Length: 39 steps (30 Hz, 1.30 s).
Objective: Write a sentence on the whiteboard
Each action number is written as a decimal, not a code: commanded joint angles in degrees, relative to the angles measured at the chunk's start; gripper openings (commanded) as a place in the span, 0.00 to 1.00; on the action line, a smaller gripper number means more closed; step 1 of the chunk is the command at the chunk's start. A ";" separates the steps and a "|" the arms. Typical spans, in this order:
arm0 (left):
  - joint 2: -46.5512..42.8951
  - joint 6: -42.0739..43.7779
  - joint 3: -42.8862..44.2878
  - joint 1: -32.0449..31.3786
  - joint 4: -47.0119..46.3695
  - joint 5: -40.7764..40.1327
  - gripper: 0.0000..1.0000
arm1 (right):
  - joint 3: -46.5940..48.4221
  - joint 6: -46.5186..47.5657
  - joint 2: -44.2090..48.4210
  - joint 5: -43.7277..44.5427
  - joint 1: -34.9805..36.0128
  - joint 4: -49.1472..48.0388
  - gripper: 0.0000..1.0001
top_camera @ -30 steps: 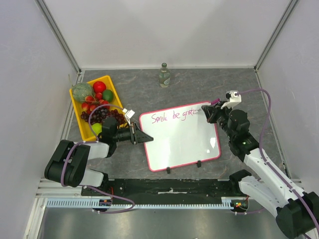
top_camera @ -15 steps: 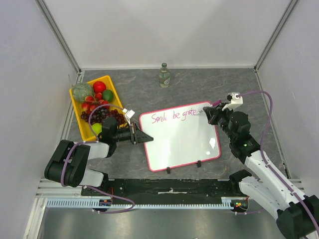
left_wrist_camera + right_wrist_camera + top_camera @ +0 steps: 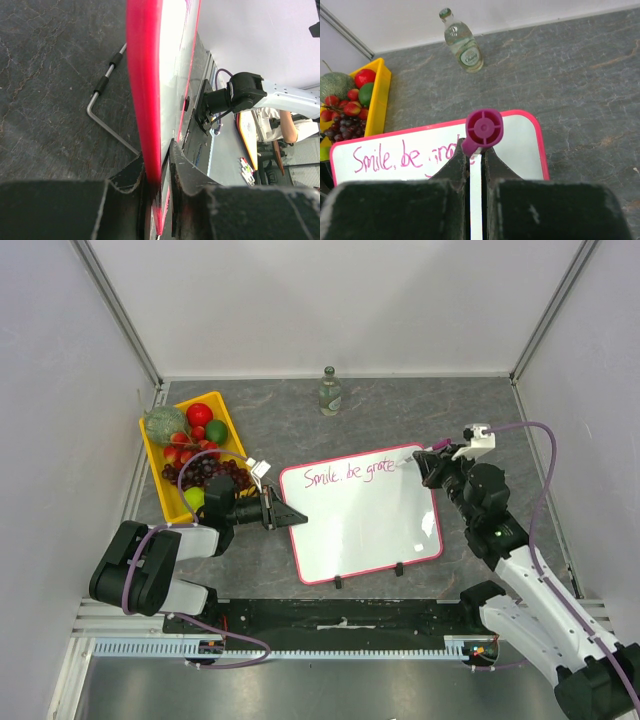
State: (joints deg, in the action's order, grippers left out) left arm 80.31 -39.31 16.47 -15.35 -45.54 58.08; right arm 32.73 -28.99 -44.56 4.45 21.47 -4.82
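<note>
Open table (image 3: 420,415) runs behind the board (image 3: 365,525), with only the bottle (image 3: 329,391) at the far edge. The left side is crowded: tray (image 3: 379,102), then the left gripper (image 3: 288,514) clamped on the board's edge. The right gripper (image 3: 424,467), pinching the marker (image 3: 484,128), blocks the far right corner, while the board's middle lies bare.

The whiteboard (image 3: 365,530) is propped up at a slant, slightly skewed, with a pink-red rim and two black clips on its near edge. The sentence (image 3: 350,472) is running along the far edge in thin pink cursive, beginning "Smile. be".
</note>
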 commanded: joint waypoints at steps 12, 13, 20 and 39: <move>0.63 6.09 -1.00 -0.91 1.68 -2.98 0.02 | 4.10 0.96 2.46 0.56 -0.29 1.13 0.00; 0.55 6.09 -1.00 -0.91 1.68 -2.89 0.02 | 4.01 0.96 2.37 0.47 -0.29 1.13 0.00; 0.46 6.00 -1.09 -0.91 1.68 -2.89 0.02 | 3.92 1.13 2.02 1.35 -0.29 1.13 0.00; 0.28 6.17 -1.18 -0.82 1.68 -3.07 0.02 | 6.20 3.06 -0.35 1.53 -0.29 -0.28 0.00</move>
State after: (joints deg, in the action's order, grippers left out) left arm 80.31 -39.31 16.47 -15.35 -45.54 58.06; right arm 36.97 -27.29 -44.47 5.96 21.45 -2.96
